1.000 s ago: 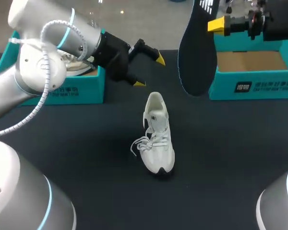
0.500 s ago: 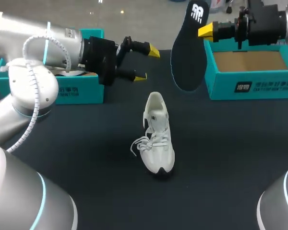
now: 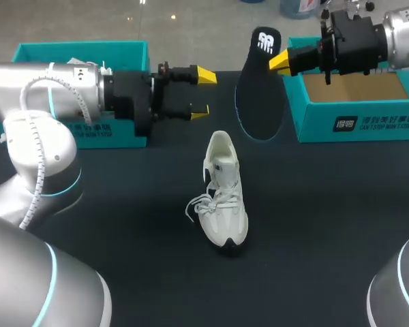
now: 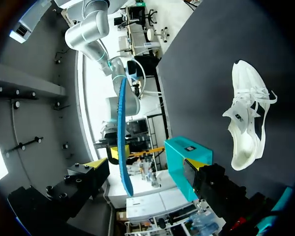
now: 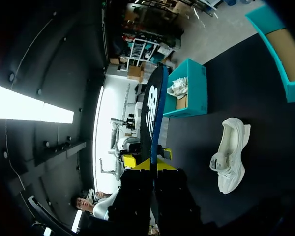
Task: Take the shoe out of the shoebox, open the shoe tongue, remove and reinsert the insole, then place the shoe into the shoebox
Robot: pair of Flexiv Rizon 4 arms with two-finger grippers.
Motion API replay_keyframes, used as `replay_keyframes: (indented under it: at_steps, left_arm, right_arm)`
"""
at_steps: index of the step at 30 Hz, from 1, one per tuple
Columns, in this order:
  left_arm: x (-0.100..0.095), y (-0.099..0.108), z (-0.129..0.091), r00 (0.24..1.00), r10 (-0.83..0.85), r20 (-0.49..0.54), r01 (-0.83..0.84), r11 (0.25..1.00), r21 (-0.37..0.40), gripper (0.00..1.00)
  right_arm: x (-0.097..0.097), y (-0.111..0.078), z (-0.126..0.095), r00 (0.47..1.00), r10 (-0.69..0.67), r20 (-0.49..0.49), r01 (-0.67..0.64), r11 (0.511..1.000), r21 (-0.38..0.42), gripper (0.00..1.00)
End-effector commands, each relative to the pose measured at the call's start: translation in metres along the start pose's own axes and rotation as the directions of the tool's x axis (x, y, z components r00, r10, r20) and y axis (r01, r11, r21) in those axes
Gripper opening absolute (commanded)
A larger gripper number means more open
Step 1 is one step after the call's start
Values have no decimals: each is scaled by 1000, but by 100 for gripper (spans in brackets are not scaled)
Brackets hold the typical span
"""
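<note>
The shoe [image 3: 223,197] lies lengthwise in the middle of the dark tabletop [image 3: 123,218], its laces loose. It is well apart from both boxes and both tools, with bare tabletop on its left, right and near sides.

The left tool [image 3: 203,93] hangs above the tabletop just right of the left shoebox [image 3: 82,126], far-left of the shoe. Its fingers are spread and nothing is between them.

The right tool [image 3: 283,63] hangs by the far-left corner of the right shoebox [image 3: 354,122] and grips the dark insole [image 3: 259,95] by its upper end. The insole hangs down in the air between the two tools, with its lower end above the tabletop beyond the shoe's far end.

In the head view only one yellow tip of the right tool shows; the insole hides the other. From the right wrist, the right tool [image 5: 146,158] has a yellow tip on each side of the insole [image 5: 152,108], pressing it. There the shoe [image 5: 231,155] lies off to one side, below the tool.

From the left wrist, the insole [image 4: 122,142] shows edge-on as a thin strip ahead of the left tool [image 4: 146,163] and apart from it, with the shoe [image 4: 246,123] off to one side.

The left arm covers part of the left shoebox in the head view. The right wrist view shows a second shoe [image 5: 177,88] inside the left shoebox [image 5: 194,93]. The right shoebox's right end runs out of the head view, and its brown floor shows bare.
</note>
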State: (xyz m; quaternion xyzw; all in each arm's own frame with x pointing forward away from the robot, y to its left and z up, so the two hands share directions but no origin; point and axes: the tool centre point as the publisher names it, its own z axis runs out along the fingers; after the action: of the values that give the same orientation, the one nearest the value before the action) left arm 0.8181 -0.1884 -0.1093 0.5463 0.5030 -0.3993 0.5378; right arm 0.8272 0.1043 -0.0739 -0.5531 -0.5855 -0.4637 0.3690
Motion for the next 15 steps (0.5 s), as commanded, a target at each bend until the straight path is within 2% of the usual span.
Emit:
replay_keyframes:
  at_steps: [1, 15]
  left_arm:
    - [0, -5, 6, 992, 11, 122, -10, 1000, -4, 100]
    - [-16, -14, 22, 976, 11, 217, -15, 1000, 16, 100]
  right_arm:
    - [-2, 14, 15, 1000, 8, 30, -8, 1000, 25, 0]
    - [-11, 14, 43, 996, 59, 68, -64, 996, 65, 0]
